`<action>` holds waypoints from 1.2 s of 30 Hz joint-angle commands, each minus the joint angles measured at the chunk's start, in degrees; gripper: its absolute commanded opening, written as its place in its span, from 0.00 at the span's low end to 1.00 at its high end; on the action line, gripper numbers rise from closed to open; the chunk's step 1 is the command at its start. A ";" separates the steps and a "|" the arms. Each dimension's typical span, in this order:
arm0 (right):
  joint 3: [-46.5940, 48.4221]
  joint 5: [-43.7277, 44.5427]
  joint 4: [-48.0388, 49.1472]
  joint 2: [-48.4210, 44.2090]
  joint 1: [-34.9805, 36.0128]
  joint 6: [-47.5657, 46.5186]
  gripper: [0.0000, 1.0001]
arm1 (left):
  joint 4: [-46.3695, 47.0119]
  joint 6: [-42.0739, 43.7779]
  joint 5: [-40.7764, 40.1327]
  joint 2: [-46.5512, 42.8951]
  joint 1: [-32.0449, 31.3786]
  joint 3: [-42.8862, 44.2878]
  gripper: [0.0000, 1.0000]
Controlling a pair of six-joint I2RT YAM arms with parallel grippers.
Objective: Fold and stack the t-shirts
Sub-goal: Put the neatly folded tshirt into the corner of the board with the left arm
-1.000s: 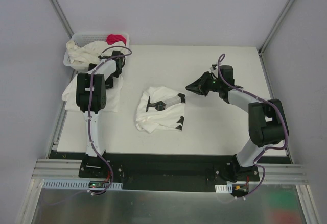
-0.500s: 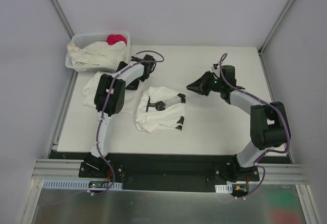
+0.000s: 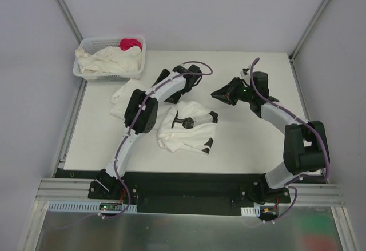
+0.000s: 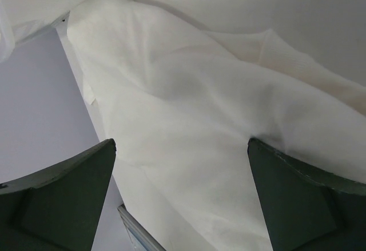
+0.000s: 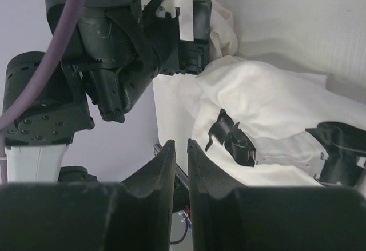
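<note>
A white t-shirt with black print (image 3: 191,130) lies crumpled mid-table and also shows in the right wrist view as the printed t-shirt (image 5: 269,99). A plain white t-shirt (image 3: 127,95) lies flat to its left. More cream t-shirts (image 3: 106,61) fill the basket. My left gripper (image 3: 184,85) hangs between the two table shirts, and in its own view the left gripper (image 4: 180,145) is open over plain white cloth (image 4: 189,96). My right gripper (image 3: 220,96) is to the right of the printed shirt; in its own view the right gripper (image 5: 180,143) is shut with a slit, holding nothing.
The white lattice basket (image 3: 80,72) stands at the back left corner, with a pink-red cloth (image 3: 130,44) in it. The left arm (image 3: 143,111) arches across the left half of the table. Metal rails run along the table's left edge (image 3: 68,134) and near edge.
The left arm swung right from the basket corner to the table's middle. The plain shirt slid right with it, off the left edge. The printed shirt shifted slightly right. The right gripper barely moved.
</note>
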 commanded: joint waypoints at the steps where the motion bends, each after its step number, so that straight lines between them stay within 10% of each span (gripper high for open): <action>1: -0.43 -1.15 2.13 -3.16 -0.52 0.55 0.17 | -3.16 0.82 5.42 4.00 -3.90 6.39 0.99; 22: 9.06 -4.05 -5.51 10.45 -7.38 -8.60 0.32 | -0.88 -1.17 6.30 -19.61 -4.17 5.80 0.99; 36: 7.57 -2.82 -7.71 8.62 -7.21 -11.85 0.35 | 28.21 -16.39 51.92 -61.63 -6.19 -47.37 0.99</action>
